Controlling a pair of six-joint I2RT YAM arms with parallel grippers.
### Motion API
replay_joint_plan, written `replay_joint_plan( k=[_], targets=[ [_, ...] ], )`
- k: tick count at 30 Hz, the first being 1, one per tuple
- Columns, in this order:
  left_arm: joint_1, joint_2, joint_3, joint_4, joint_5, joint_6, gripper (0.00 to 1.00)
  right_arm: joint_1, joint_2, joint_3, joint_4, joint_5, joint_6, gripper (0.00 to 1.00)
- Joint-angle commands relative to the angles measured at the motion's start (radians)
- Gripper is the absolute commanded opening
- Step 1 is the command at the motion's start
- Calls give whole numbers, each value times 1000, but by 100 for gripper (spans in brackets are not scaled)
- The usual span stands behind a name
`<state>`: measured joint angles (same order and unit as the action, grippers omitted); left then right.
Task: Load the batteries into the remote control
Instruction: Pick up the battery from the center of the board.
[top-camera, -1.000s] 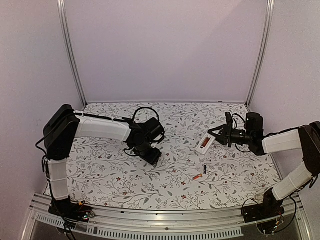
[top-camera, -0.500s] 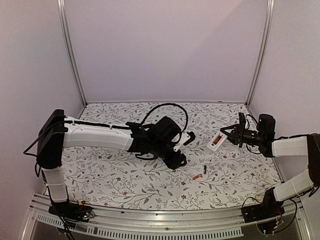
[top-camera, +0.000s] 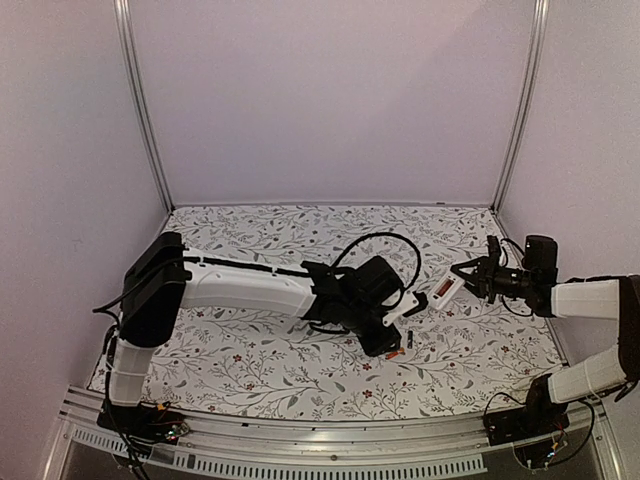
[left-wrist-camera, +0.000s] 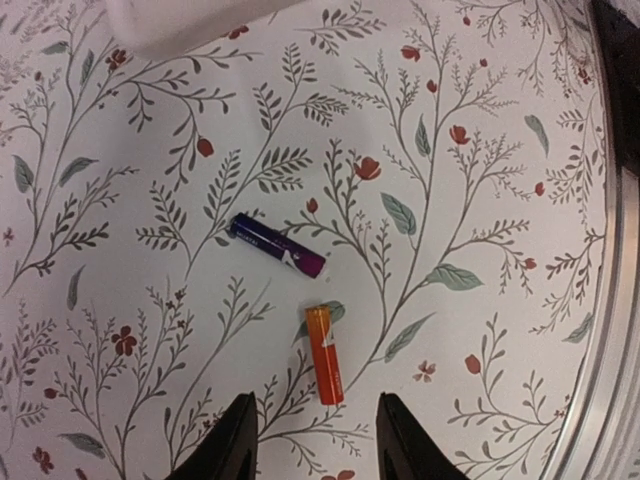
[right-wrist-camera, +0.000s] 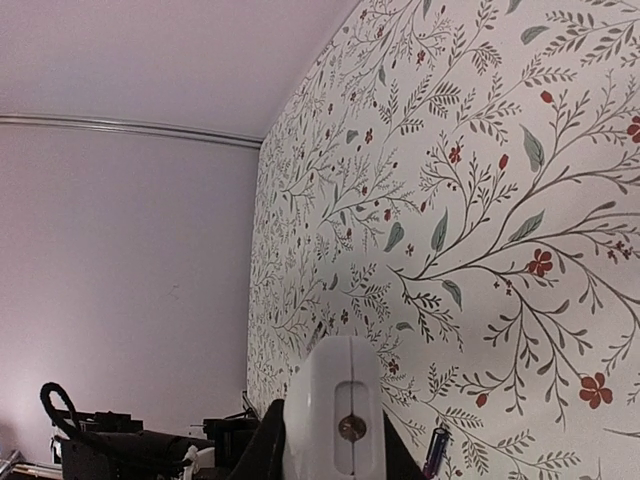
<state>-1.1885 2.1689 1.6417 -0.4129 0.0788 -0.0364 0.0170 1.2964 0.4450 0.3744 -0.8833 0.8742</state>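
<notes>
Directly ahead of the left gripper (left-wrist-camera: 312, 447), centred between its spread, empty fingers (left-wrist-camera: 236, 440), lies the orange battery (left-wrist-camera: 323, 355). Its long axis runs nearly along the approach line, so the jaws would close across its width. The dark battery (left-wrist-camera: 277, 246) lies just beyond it, slanted and not touching it. Both rest on the floral table (top-camera: 250, 360), well nearer the left arm, which stretches low across to the right half with its wrist bent down. The right gripper (right-wrist-camera: 335, 445) is clamped on the remote control (right-wrist-camera: 338, 400) and appears to hold it tilted above the table, near the batteries.
</notes>
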Motion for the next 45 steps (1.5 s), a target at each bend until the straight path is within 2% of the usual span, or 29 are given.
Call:
replay_joint_plan(
  k=[1, 17, 32, 38, 45],
  targets=[
    [-14, 60, 79, -64, 22, 35, 40, -8, -27, 5, -62, -20, -45, 0],
    [-23, 175, 153, -135, -12, 67, 33, -9, -23, 27, -132, -15, -87, 0],
    [-30, 179, 124, -163, -64, 79, 9, -9, -24, 36, -180, -17, -116, 0],
    [13, -10, -57, -90, -36, -21, 0, -6, -39, 47, -201, -6, -127, 0],
    [75, -237, -232, -20, 35, -184, 0, 129, -9, 88, -177, 61, -118, 0]
  ],
)
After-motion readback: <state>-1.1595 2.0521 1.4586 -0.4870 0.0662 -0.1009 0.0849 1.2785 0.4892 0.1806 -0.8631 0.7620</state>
